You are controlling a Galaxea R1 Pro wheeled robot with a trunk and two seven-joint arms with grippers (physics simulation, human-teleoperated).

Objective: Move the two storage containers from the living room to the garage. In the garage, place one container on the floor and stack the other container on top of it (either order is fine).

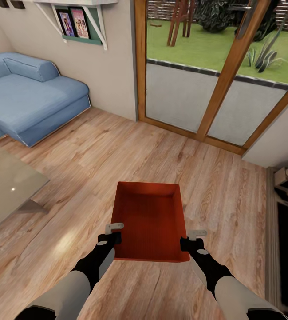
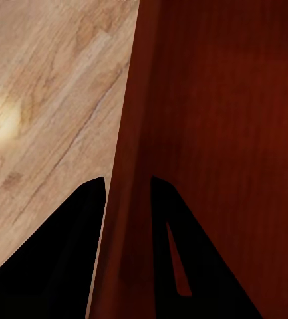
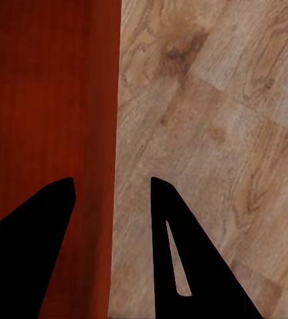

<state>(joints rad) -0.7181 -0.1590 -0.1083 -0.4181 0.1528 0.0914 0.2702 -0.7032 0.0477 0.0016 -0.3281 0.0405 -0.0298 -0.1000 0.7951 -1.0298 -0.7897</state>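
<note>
Head view puts 1 orange-red storage container point(image 1: 147, 220) in front of you over the light wood plank floor point(image 1: 95, 169), its plain flared walls smooth and bearing no writing. Your left gripper point(image 1: 112, 232) pinches the left wall between its fingers; your right gripper point(image 1: 193, 237) straddles the right wall, and you cannot tell whether it clamps.

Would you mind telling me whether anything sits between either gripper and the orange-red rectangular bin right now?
Nothing visible does. The left gripper straddles the left wall of the orange-red rectangular bin, one finger on each side. The right gripper straddles the right wall the same way, above the light wood plank floor.
</note>
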